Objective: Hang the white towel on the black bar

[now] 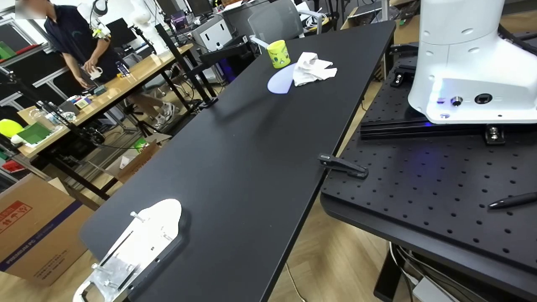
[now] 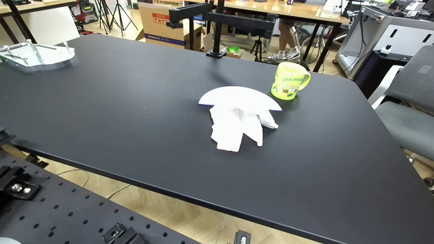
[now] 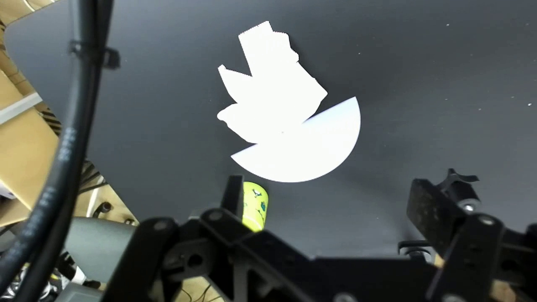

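The white towel [image 1: 314,69] lies crumpled on the black table [image 1: 235,167]. It also shows in an exterior view [image 2: 228,130] and in the wrist view [image 3: 272,79]. It partly overlaps a white half-round sheet [image 2: 237,96]. The black bar [image 2: 240,24] is a horizontal arm on an upright black post [image 2: 219,30] at the table's far edge. It also shows in an exterior view [image 1: 226,52]. In the wrist view my gripper [image 3: 329,193] is open, with nothing between its fingers. It is above the table, apart from the towel. Neither exterior view shows the gripper.
A yellow-green mug [image 2: 287,82] stands beside the sheet, partly behind a finger in the wrist view [image 3: 254,205]. A white fixture with pegs [image 1: 144,239] lies at the table's other end. A grey chair [image 2: 412,88] stands at the table's end.
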### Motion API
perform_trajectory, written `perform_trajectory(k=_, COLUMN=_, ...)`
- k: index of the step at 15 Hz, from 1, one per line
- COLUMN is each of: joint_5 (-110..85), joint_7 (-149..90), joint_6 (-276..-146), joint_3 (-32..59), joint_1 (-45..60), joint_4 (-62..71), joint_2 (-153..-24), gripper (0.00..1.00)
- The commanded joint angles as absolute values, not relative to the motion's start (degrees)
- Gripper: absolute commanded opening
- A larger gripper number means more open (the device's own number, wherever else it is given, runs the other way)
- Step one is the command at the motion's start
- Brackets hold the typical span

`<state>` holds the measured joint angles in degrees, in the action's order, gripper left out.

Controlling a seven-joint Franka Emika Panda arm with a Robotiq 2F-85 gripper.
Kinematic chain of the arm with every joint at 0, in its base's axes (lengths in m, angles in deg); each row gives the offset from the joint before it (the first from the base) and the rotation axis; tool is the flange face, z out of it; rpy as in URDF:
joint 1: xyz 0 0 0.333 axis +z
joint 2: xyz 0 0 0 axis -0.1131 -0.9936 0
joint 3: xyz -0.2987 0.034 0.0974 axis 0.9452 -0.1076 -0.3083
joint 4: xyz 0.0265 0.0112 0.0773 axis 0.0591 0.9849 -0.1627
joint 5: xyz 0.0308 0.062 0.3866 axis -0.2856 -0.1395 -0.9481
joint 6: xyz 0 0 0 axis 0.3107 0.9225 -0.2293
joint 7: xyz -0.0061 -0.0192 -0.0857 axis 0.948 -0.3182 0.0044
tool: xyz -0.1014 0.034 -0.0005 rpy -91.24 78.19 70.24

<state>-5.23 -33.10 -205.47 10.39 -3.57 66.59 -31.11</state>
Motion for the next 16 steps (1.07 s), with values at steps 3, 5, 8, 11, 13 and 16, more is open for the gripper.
perform_trajectory(k=3, joint_5=-5.53, joint_7=-31.34, joint_6=-207.60, joint_3=14.50, joint_1=-6.88, joint_4=67.77, joint_2=-32.97, gripper=1.00)
perform_trajectory(k=5, joint_5=-5.50, joint_7=-31.18, joint_6=-207.59, joint_3=14.25, joint_1=-6.70, joint_4=67.76, joint_2=-33.09, gripper=1.00)
perform_trajectory(k=8, joint_5=-4.33, joint_7=-31.95, joint_6=-208.59, joint_3=13.09, joint_1=-7.24, joint_4=67.00, joint_2=-34.05, gripper=1.00)
perform_trajectory(k=11, joint_5=-4.34, joint_7=-29.93, joint_6=-210.02, joint_3=14.92, joint_1=-7.85, joint_4=65.09, joint_2=-38.35, gripper=1.00)
perform_trajectory(k=13, joint_5=-4.18, joint_7=-28.21, joint_6=-212.29, joint_3=16.48, joint_1=-8.57, joint_4=63.81, joint_2=-42.38, gripper=1.00)
perform_trajectory(k=16, joint_5=-4.08, joint_7=-26.36, joint_6=-216.33, joint_3=18.34, joint_1=-9.58, joint_4=61.69, joint_2=-49.33, gripper=1.00)
